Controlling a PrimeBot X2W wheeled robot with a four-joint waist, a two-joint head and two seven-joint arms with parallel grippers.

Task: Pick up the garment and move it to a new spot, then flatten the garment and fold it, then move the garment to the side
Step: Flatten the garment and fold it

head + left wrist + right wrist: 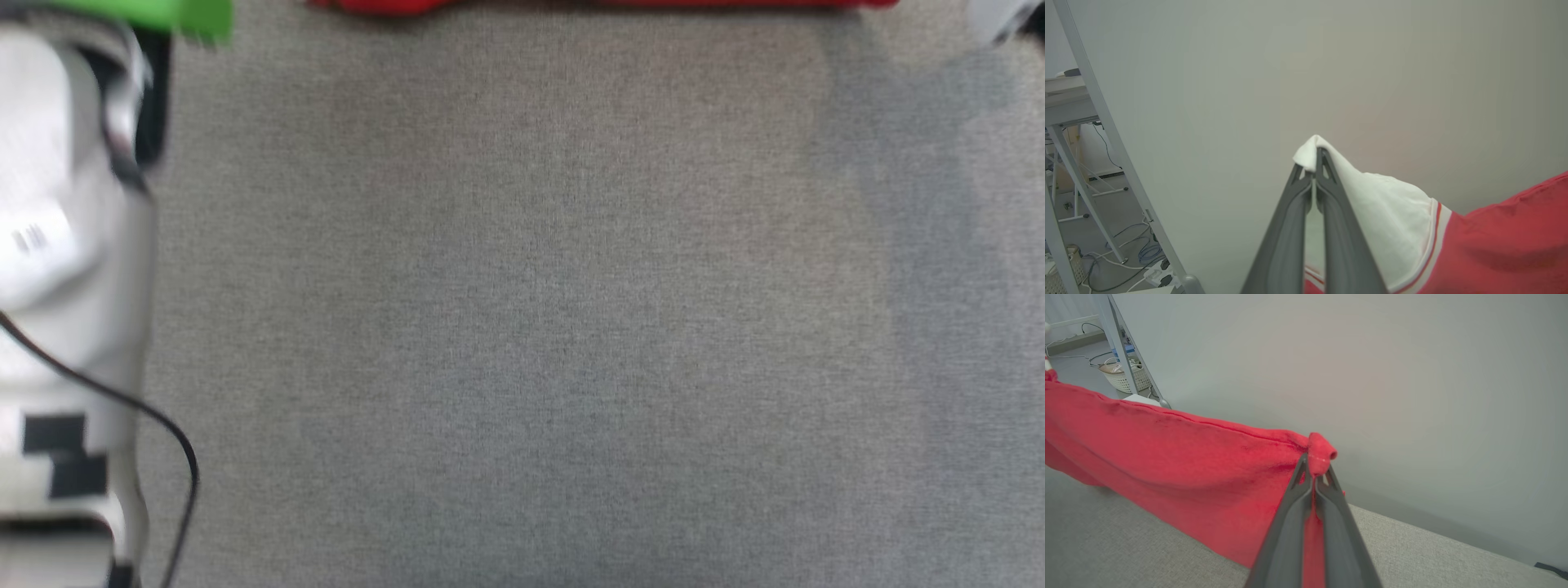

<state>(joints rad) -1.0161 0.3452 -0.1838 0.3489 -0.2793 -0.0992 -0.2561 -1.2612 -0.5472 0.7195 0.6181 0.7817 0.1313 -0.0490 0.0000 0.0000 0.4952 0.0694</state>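
Spanning the far edge of the grey fabric surface (522,327), the red garment (1188,465) hangs stretched between the left gripper (1314,163), fingers pinching its white sleeve (1384,220), and the right gripper (1314,471), fingers pinching a red corner.

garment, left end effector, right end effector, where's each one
garment (1180,457): right wrist view, red body panel
left end effector (1312,169): left wrist view, between fingertips, on white sleeve
right end effector (1314,473): right wrist view, between fingertips, on red corner
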